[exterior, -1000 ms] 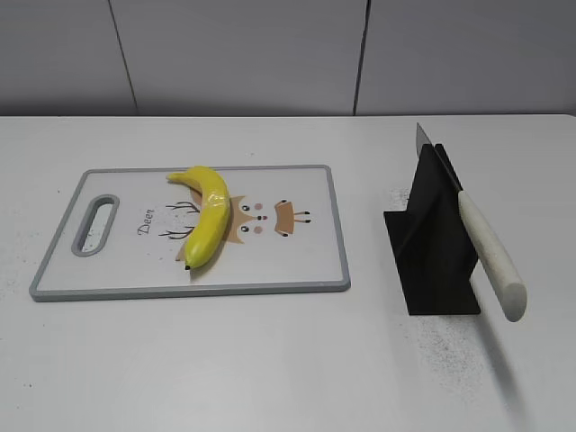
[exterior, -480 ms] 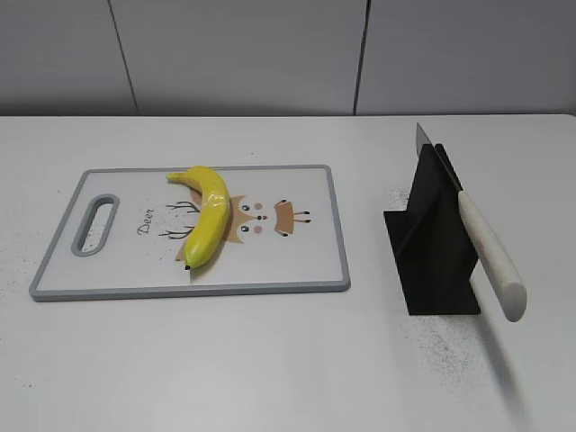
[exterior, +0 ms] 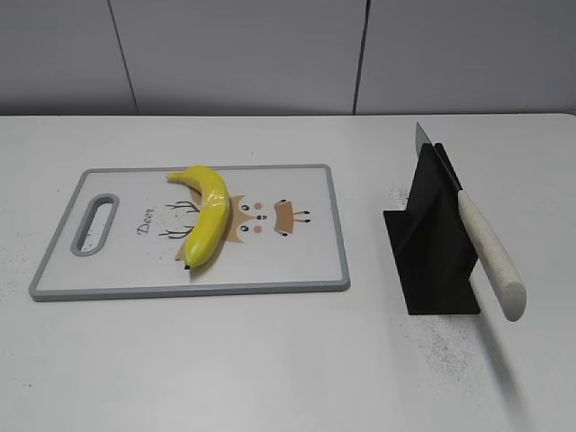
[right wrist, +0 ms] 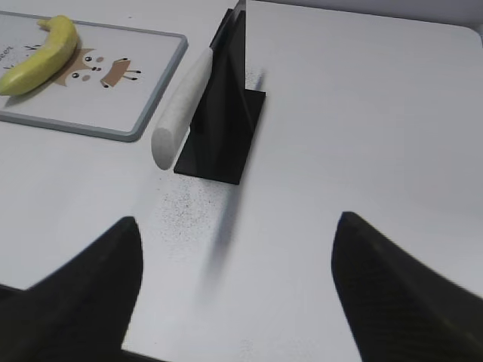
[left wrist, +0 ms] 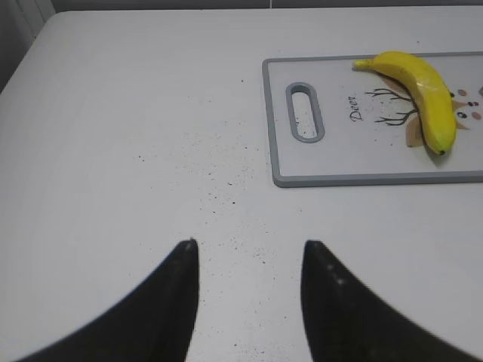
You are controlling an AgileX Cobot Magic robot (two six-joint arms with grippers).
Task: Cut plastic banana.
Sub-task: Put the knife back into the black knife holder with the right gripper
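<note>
On the white desk [exterior: 270, 360], seen from the front, the plastic banana [exterior: 206, 216] lies flat on the cutting board [exterior: 297, 270], whole and not yet cut. It rests there so the cut can be made on the board, not on the bare desk. To the right, well apart from the board, a knife [exterior: 481, 243] leans on a black stand [exterior: 432, 261]. Its pale handle sticks out past the stand, likely so a claw can take it easily. No arm shows in this view.

From the left wrist, the left claw [left wrist: 249, 253] is partly open and holds nothing. It hangs over bare desk, near the board's handle hole [left wrist: 304, 111].

From the right wrist, the right claw [right wrist: 234, 234] is spread wide and empty. The knife handle [right wrist: 181, 109] lies ahead of it, so this claw probably should fetch the knife first.
</note>
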